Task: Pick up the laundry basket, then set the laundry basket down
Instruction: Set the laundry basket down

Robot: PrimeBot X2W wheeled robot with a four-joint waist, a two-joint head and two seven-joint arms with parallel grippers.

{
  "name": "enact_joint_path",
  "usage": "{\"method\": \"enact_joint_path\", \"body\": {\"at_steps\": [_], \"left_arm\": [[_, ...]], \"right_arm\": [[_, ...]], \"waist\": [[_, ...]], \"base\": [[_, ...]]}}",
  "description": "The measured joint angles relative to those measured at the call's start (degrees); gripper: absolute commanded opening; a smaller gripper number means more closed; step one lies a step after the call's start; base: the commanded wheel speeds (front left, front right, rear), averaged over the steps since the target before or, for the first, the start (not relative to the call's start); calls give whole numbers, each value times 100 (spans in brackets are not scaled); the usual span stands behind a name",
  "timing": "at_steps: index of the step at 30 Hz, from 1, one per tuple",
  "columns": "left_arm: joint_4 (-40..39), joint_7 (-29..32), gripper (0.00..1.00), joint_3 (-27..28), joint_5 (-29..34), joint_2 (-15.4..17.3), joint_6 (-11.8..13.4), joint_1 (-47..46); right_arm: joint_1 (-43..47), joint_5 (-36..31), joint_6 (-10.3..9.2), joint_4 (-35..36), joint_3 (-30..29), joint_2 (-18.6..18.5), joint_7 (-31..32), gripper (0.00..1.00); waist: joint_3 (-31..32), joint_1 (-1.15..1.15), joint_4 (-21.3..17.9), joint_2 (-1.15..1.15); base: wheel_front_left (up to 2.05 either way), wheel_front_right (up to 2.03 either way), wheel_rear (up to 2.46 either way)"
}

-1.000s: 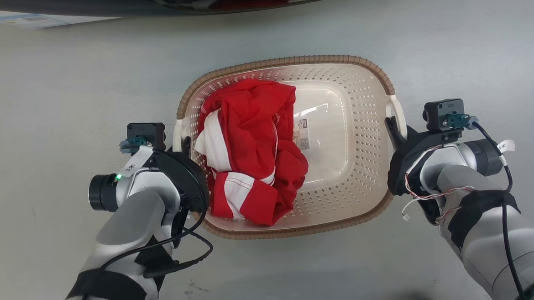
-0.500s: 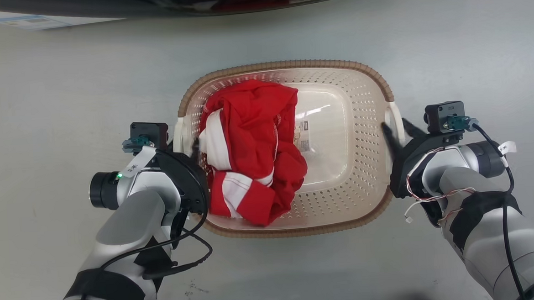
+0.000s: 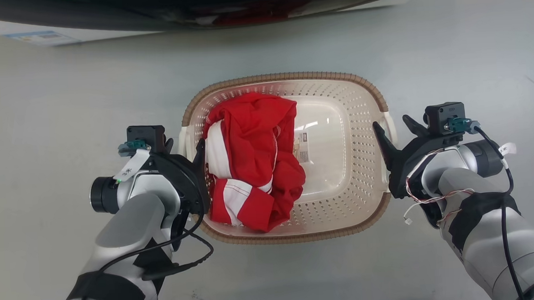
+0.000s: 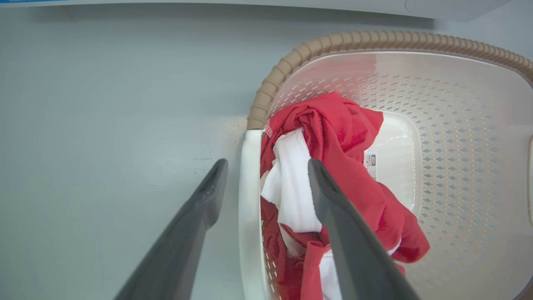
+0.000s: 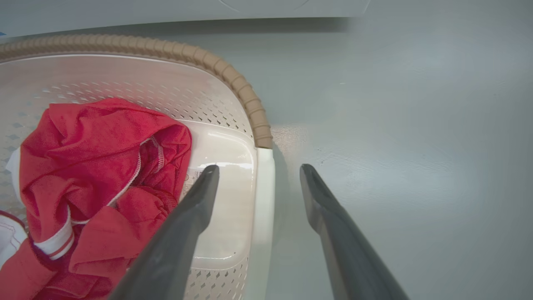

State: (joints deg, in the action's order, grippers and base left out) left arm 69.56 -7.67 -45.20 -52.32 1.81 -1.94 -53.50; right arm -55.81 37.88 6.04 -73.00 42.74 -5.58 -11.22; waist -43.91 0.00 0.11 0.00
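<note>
The laundry basket [image 3: 359, 117], cream and perforated with a brown woven-look rim, rests on the grey floor between my arms. A crumpled red and white garment [image 3: 254, 160] lies in its left half. My left gripper [image 3: 185, 143] is open, its fingers straddling the white left handle [image 4: 248, 200], one outside and one inside over the cloth, not pressing on it. Open too, my right gripper [image 3: 390, 121] straddles the white right handle [image 5: 264, 200] with a gap on each side. The left wrist view shows the left gripper [image 4: 268, 162] and the right wrist view the right gripper [image 5: 259, 167].
The dark curved front of a washing machine [image 3: 241, 5] runs along the top edge, just beyond the basket. Grey floor [image 3: 64, 110] lies open to the left, right and front of the basket.
Both grippers were shut on the basket's side handles a second ago and have since opened around them. The basket sits slightly lower in the picture, which has shifted as a whole.
</note>
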Motion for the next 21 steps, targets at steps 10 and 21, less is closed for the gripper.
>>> {"method": "enact_joint_path", "body": {"at_steps": [10,21], "left_arm": [[60,-455,100,-93,116,15,-69,269],[-274,-664,100,27,214,198,-167,825]], "right_arm": [[347,164,52,76,-147,-4,-247,100],[1102,398,54,559,-591,-180,-300,100]], "waist": [[522,0,-32,0],[1635,-1,-96,-1]], "base": [[0,0,0],[0,0,0]]}}
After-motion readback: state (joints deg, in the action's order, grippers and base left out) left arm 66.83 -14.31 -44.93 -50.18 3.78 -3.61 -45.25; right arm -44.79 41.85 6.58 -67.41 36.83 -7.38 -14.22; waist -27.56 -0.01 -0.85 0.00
